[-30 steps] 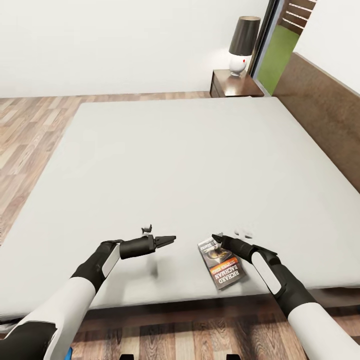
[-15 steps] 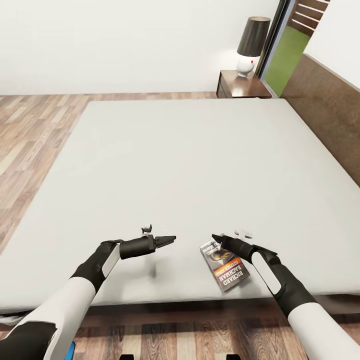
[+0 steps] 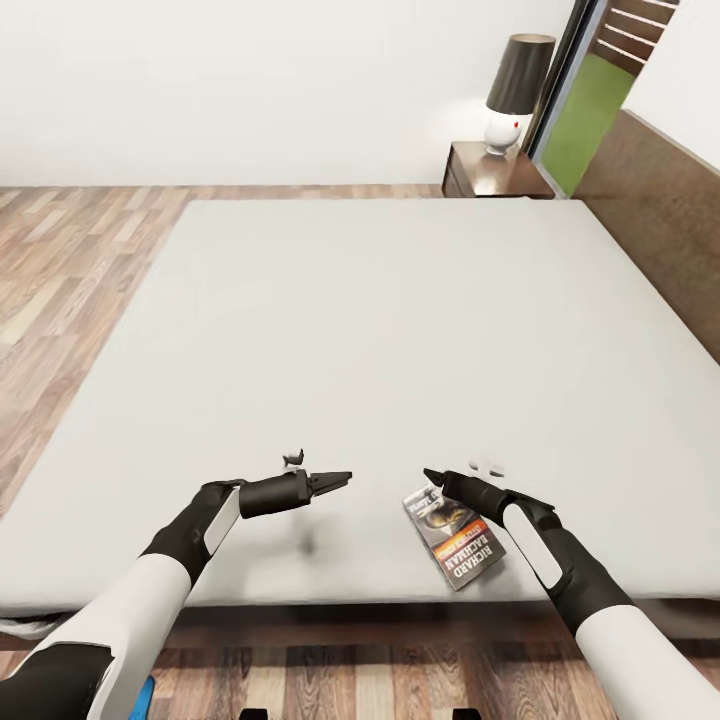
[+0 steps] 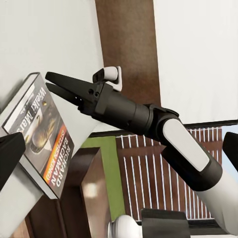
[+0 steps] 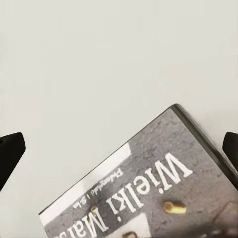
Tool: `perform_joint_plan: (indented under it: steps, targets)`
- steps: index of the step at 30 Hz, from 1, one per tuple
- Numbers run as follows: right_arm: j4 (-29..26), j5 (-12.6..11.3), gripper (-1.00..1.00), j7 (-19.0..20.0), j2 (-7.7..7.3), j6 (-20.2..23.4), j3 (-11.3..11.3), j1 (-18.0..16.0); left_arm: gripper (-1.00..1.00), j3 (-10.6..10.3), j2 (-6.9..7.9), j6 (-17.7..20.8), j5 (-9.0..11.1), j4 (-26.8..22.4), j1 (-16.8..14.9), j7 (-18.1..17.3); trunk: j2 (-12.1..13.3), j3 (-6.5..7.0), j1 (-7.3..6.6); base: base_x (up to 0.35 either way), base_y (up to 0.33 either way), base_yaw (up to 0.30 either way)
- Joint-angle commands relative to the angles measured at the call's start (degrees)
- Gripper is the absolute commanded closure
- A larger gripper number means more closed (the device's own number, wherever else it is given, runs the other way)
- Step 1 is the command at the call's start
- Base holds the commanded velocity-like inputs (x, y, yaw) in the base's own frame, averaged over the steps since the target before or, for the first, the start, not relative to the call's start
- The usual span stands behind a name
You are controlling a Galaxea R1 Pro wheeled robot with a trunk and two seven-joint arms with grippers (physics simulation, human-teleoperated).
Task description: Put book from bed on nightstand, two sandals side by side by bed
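The book [image 3: 455,536], grey cover with an orange band, lies flat on the bed [image 3: 380,320] near its front edge. My right gripper [image 3: 432,476] hovers open just above the book's far end; in the right wrist view its fingertips [image 5: 10,153] stand wide apart over the book [image 5: 163,198]. My left gripper [image 3: 342,478] is open and holds nothing, a hand's width left of the book [image 4: 44,144]. The nightstand [image 3: 495,172] stands beyond the bed's far right corner. A bright blue sliver [image 3: 147,692] shows on the floor by my left arm; whether it is a sandal I cannot tell.
A lamp [image 3: 515,90] with a dark shade stands on the nightstand. The dark headboard [image 3: 655,215] runs along the bed's right side, with a window [image 3: 590,100] behind it. Wood-plank floor [image 3: 70,270] lies left of and beyond the bed.
The whole picture has shifted: nightstand and bed slid right, so the camera moved. The book sits slightly lower and further right in the picture. Both arms hold the same pose.
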Motion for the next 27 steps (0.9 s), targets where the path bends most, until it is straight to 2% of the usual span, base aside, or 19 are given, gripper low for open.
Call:
perform_joint_plan:
  steps: [1, 27]
  targets:
    - [-0.03, -0.15, -1.0, 0.01, -0.05, 0.18, 0.08, -0.02, -1.0, -0.31, 0.07, 0.57, 0.46, 0.0, -0.03, -0.01, -0.02, -0.03, 0.0, 0.0, 0.0, 0.033]
    - [-0.07, -0.15, -1.0, 0.01, -0.05, 0.18, 0.08, -0.02, -1.0, -0.31, 0.07, 0.57, 0.52, 0.05, -0.03, -0.01, -0.02, -0.03, 0.0, -0.007, 0.0, 0.037]
